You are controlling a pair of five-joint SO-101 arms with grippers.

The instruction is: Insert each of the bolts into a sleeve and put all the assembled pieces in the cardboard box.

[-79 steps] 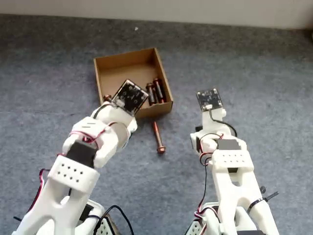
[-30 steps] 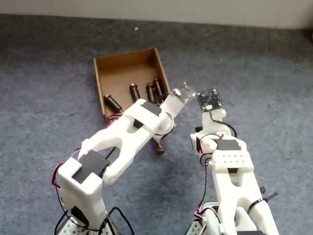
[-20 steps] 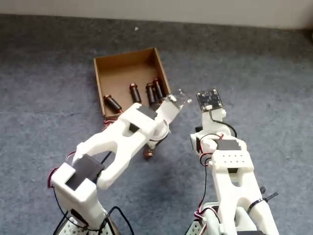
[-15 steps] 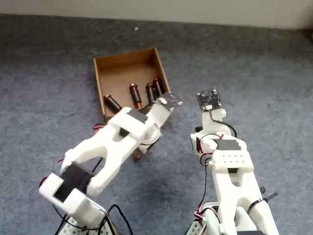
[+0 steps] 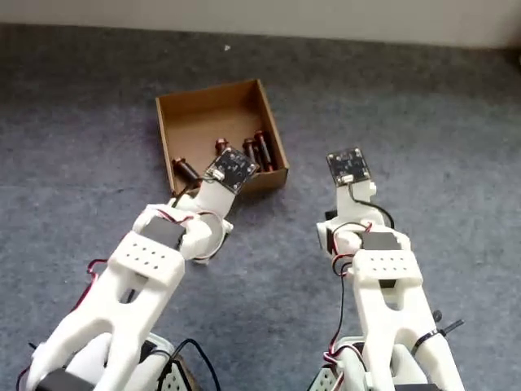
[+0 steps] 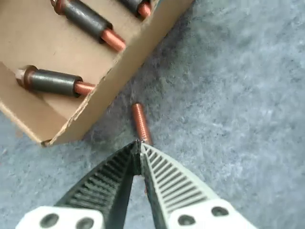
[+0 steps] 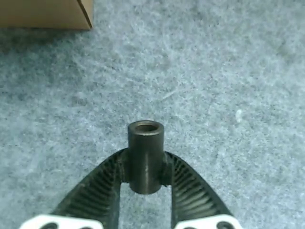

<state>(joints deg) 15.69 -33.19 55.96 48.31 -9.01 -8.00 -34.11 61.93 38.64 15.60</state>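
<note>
My left gripper point(image 6: 139, 146) is shut on a copper bolt point(image 6: 141, 123), whose threaded end sticks out past the fingertips. It hangs over the carpet, just outside the near wall of the cardboard box point(image 6: 125, 61). Inside the box point(image 5: 189, 114) lie several bolts in dark sleeves point(image 6: 51, 81). My right gripper point(image 7: 144, 163) is shut on a dark sleeve point(image 7: 145, 149), which stands upright with its open bore facing the camera, above bare carpet. In the high view the left arm point(image 5: 155, 252) ends at the box's near wall and the right arm point(image 5: 358, 236) stands to the box's right.
Grey carpet point(image 5: 423, 130) covers the whole work area. A corner of the box point(image 7: 52, 14) lies beyond the right gripper. A pale wall edge point(image 5: 326, 16) runs along the far side.
The left arm swung right to the bolt lying on the carpet, closed on it and carried it back left to the box's near wall. The right arm stayed still with its sleeve.
</note>
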